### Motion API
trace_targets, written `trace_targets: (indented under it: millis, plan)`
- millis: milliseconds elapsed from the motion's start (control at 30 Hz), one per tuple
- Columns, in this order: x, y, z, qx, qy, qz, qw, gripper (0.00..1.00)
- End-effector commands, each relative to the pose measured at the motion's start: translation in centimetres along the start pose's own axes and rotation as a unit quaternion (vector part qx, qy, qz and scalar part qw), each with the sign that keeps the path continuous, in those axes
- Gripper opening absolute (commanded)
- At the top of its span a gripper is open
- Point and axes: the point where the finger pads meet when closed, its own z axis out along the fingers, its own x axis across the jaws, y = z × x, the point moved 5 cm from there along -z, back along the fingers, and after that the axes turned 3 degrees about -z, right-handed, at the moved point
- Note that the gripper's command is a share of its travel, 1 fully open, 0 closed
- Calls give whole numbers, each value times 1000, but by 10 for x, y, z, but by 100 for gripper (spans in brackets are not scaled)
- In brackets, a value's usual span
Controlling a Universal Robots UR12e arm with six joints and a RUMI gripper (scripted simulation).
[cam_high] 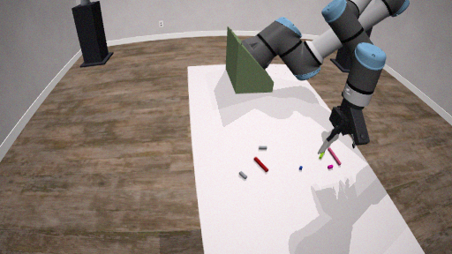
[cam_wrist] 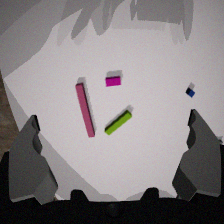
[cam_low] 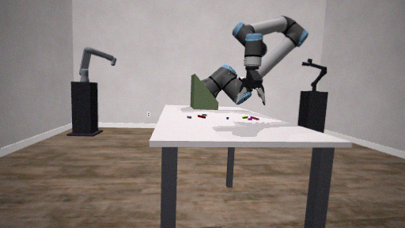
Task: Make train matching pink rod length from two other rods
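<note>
Train pieces lie unjoined on the counter (cam_high: 238, 212) (cam_low: 198, 134) (cam_wrist: 145, 165). In the top view, magenta (cam_high: 330, 167) (cam_low: 250, 119) (cam_wrist: 113, 81) sits right of centre, nearest; red (cam_high: 260, 164) (cam_low: 202, 116), slightly farther, at lower centre; pink (cam_high: 335, 156) (cam_low: 256, 119) (cam_wrist: 85, 110), the measure, beyond magenta. Above, the fingers (cam_high: 336, 149) (cam_low: 251, 104) stand wide apart, holding nothing. Red plus magenta should match pink; picking, aligning and joining all remain.

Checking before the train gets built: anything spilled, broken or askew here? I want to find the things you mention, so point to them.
Nothing stands out. The pink rod (cam_high: 335, 156) (cam_wrist: 85, 110), lime rod (cam_high: 321, 155) (cam_wrist: 118, 123) and red rod (cam_high: 261, 164) lie at different angles, but loose rods often do. I see no visible spill or breakage, and the open claw (cam_wrist: 113, 113) holds nothing.
</note>
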Motion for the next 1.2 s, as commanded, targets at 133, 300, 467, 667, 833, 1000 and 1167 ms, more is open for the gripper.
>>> trace_targets:
  millis: [133, 300, 467, 667, 833, 1000, 1167]
  plan:
    - [0, -1, -1, 1, 0, 5, 1000, 100]
    - [1, -1, -1, 1, 0, 30, 1000, 100]
    - [1, -2, -1, 1, 0, 57, 998, 100]
    - [2, -3, -2, 1, 0, 138, 990, 100]
    - [3, -5, -3, 1, 0, 227, 974, 100]
    - [3, -5, -3, 1, 0, 292, 956, 100]
    - [4, -6, -4, 0, 0, 371, 929, 100]
